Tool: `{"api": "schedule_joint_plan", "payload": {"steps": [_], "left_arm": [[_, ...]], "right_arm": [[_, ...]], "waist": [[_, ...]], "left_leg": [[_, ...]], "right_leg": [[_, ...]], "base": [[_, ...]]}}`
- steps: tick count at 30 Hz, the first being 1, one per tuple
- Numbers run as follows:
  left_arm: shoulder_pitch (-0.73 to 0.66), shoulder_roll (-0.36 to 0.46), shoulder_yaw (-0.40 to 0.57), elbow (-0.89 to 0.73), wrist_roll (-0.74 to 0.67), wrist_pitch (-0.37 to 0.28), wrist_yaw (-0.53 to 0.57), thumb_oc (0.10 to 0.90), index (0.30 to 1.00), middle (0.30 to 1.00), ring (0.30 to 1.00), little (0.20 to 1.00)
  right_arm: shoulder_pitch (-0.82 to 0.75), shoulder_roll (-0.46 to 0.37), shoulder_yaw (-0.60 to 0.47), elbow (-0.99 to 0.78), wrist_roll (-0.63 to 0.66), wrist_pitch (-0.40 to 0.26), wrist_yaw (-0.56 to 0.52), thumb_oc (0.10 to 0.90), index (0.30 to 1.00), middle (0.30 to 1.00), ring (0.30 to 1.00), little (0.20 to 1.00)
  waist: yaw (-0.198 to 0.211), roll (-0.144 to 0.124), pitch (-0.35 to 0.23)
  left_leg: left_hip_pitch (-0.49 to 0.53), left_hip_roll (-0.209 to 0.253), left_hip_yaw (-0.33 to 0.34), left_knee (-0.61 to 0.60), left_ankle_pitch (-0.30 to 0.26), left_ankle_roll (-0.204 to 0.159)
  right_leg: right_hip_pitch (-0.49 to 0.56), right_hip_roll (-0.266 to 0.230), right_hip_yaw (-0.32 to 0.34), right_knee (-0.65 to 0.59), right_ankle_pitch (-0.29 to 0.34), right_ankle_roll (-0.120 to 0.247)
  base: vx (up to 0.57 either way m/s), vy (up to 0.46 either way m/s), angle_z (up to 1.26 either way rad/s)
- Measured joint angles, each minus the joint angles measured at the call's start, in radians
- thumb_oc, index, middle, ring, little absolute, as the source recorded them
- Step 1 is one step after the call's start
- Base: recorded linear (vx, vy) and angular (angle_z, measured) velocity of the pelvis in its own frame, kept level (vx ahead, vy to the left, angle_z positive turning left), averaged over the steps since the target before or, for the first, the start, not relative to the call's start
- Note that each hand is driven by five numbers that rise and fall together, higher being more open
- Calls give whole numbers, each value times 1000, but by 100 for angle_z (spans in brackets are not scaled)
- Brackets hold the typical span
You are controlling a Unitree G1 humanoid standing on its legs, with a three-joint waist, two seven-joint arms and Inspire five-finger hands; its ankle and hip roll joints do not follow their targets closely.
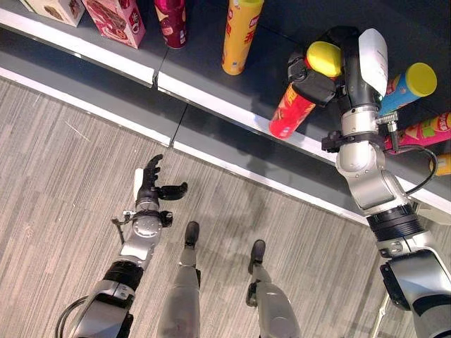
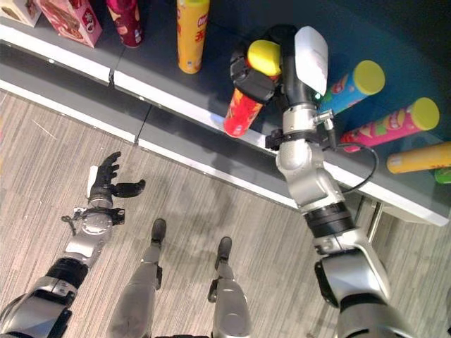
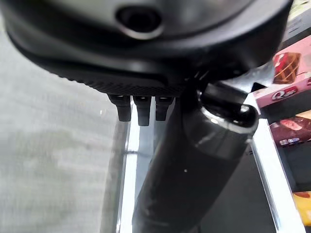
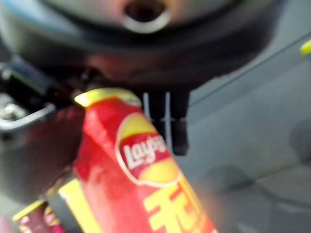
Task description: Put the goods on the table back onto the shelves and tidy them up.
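Silver-grey arms, dark hand [image 1: 156, 184]

Dark shelf [image 1: 211, 67]: yellow cans [image 1: 242, 32], pink box [image 1: 116, 20].

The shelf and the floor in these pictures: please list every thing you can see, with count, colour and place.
Red chip can: one, red with yellow lid, tilted over the shelf edge, held in the right hand.
Yellow cans: two, standing on the shelf.
Dark red can: one, standing beside a yellow can.
Pink boxes: at least one, at the shelf's left part.
Blue can: one, yellow lid, standing behind the right hand.
Pink can: one, yellow lid, standing on the shelf.
Right hand: curled round the red chip can.
Left hand: open, over the floor.
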Motion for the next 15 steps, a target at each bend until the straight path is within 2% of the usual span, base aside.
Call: {"api": "schedule_joint_plan", "payload": {"steps": [3,9,13,15], "left_arm": [[-3,32,-5,0,74,3,16,800,900,900,900,900],[28,32,-12,9,145,4,14,800,900,900,900,900],[45,48,-6,71,216,28,15,800,900,900,900,900],[50,48,-6,89,217,42,19,800,900,900,900,900]], "right_arm": [[-10,0,0,7,0,6,-4,400,300,300,300,300],[-40,2,3,31,0,7,-26,400,300,300,300,300],[-65,2,3,94,0,14,-58,400,300,300,300,300],[-69,2,3,124,-1,18,-72,400,300,300,300,300]], "waist": [[4,0,0],[14,5,-1],[33,17,-1],[48,33,0]], "left_leg": [[0,-1,-1,0,0,0],[0,-2,0,-2,0,0],[0,-2,-2,-4,0,0],[-3,-4,-8,-5,0,0]], "right_leg": [[2,-1,-1,0,0,0],[2,-1,-1,-5,0,0],[2,-2,-3,-5,0,0],[2,-3,-10,-5,0,0]], "base": [[12,-1,1],[0,0,0],[19,-7,1],[33,-17,8]]}}
